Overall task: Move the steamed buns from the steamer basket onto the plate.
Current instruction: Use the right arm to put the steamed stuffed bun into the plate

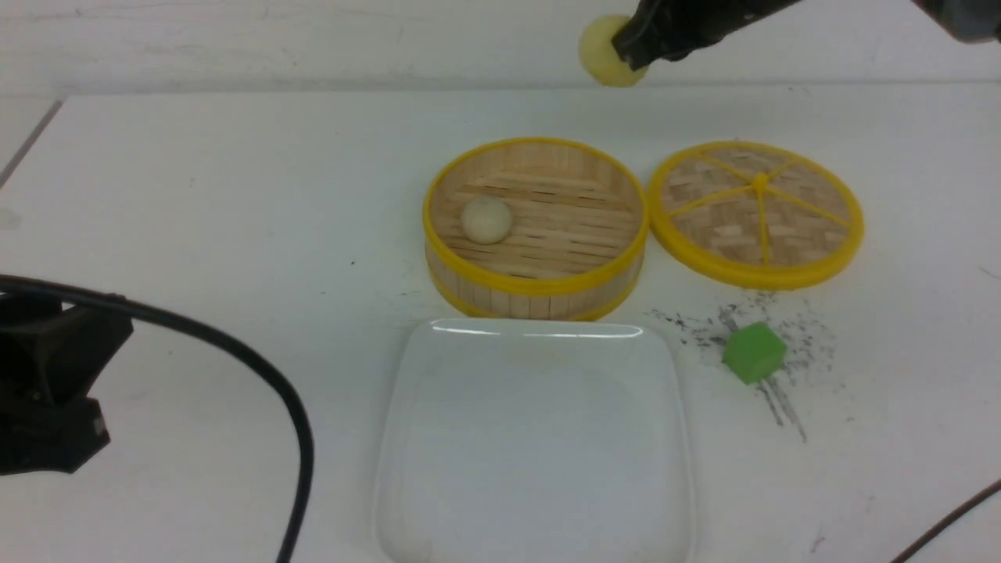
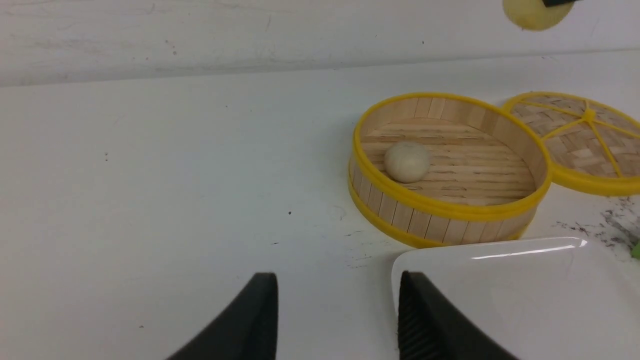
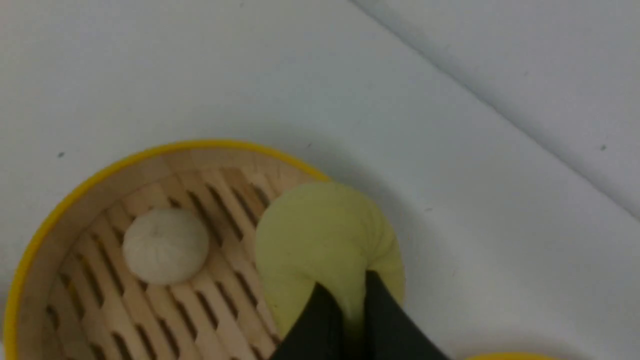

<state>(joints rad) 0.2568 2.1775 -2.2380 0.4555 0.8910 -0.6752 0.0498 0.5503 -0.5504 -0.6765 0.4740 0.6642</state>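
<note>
Aloft, yellow bun pinched in right hand, over steamer basket, left hand spread wide.

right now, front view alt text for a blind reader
The right gripper holds a pale yellow bun aloft. A cream bun sits in the open steamer basket, behind a bare white plate; basket lid and green cube lie to their right.
</note>
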